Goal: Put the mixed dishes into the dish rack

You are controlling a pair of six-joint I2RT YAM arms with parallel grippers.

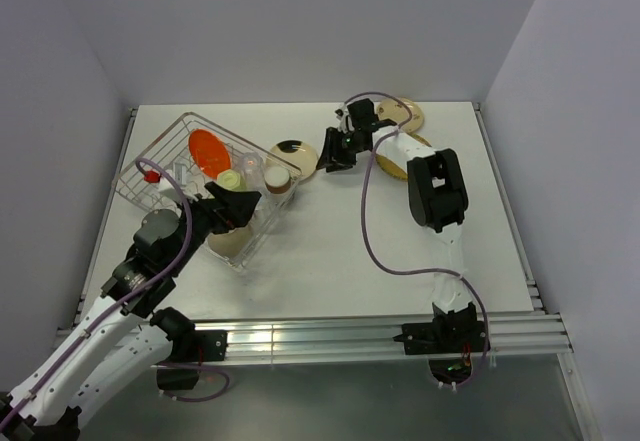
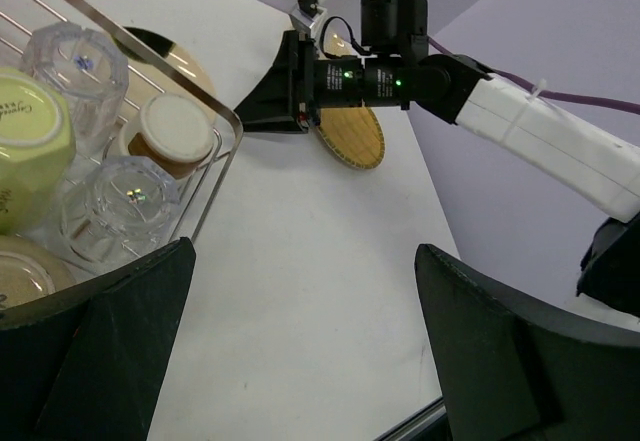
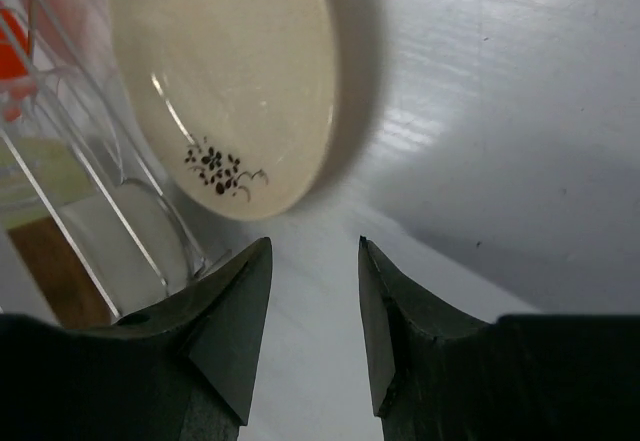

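The rack [image 1: 150,151] is sitting beneath and to the left of the left hand [image 2: 305,261], with the orange plate [image 1: 208,151], the mug [image 2: 25,151] and the glasses [image 2: 75,61] in it. The cream plate [image 3: 230,81] is lying on the table [image 1: 330,251] just ahead of the right hand [image 3: 312,301], seemingly flat, with its left edge close against the rack's wire wall. It is looking like glazed ceramic: stiff, fairly heavy for a two-finger pinch, slick, and liable to chip. I am judging the rim nearest the fingertips to be the place to take it, with one finger working under the lip and the other pressing on the upper face. The grip is wanting to be firm but not hard, and the plate should be tipped upright only once it is off the table. A flat plate is offering little room under its lip, so a slip is looking like the main risk. The tan plate [image 2: 352,139] is resting back by the right hand's wrist. The right hand is standing partly open with a modest gap between its fingers, holding and touching nothing, its tips just short of the cream plate's rim. The left hand is spread wide and is carrying nothing either.
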